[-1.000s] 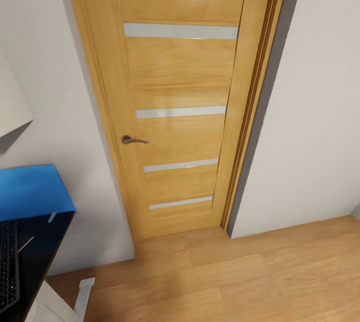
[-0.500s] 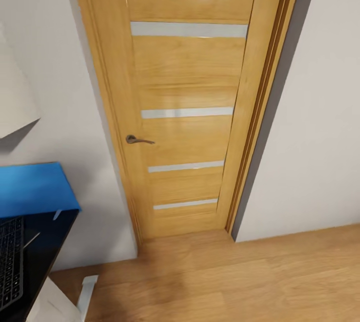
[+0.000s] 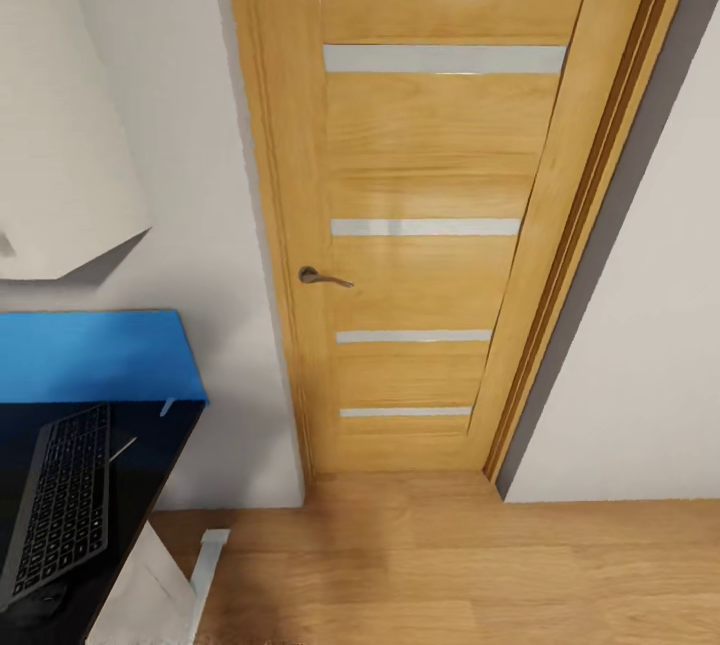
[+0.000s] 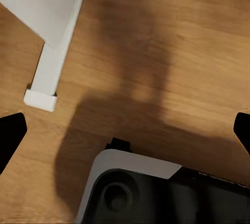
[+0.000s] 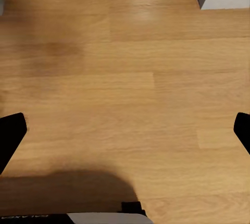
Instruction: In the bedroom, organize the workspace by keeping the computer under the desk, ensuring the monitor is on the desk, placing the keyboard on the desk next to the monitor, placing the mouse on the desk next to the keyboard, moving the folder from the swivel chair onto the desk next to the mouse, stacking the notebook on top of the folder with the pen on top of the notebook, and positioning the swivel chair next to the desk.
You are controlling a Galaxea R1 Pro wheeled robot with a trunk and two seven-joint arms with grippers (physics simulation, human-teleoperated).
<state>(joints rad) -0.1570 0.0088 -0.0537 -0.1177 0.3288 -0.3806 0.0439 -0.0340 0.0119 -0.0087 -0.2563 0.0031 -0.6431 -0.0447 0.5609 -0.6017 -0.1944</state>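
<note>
Glossy black desk top (image 3: 150,465) at near left, cut off by the frame's left and bottom edges; only its right end shows. Blue back panel (image 3: 95,355) stands along its far edge, against the grey wall (image 3: 215,225). Slim silver-framed keyboard with black keys (image 3: 62,500) lies on the desk top, angled, its near end reaching the lower frame corner. A small dark rounded thing sits by that near end, too cropped to identify. A thin pale sliver (image 3: 122,449) lies just right of the keyboard; cannot tell what it is.

White angular slab (image 3: 60,125) at far left, flat and matte, cut off; identity unclear. White desk leg (image 3: 205,565) below the desk's right corner; also seen in the left wrist view (image 4: 52,62), foot on the planks.

Honey-coloured wooden door with four frosted horizontal strips (image 3: 430,225), closed, metal lever handle (image 3: 322,276), top cropped. Light wood plank floor (image 3: 450,565) runs open from the desk's right edge to the right wall.

Left gripper (image 4: 125,130): dark fingertips (image 4: 10,135) at opposite frame edges, spread wide, nothing between them. Right gripper (image 5: 125,130): fingertips (image 5: 11,130) likewise spread wide over bare planks.
</note>
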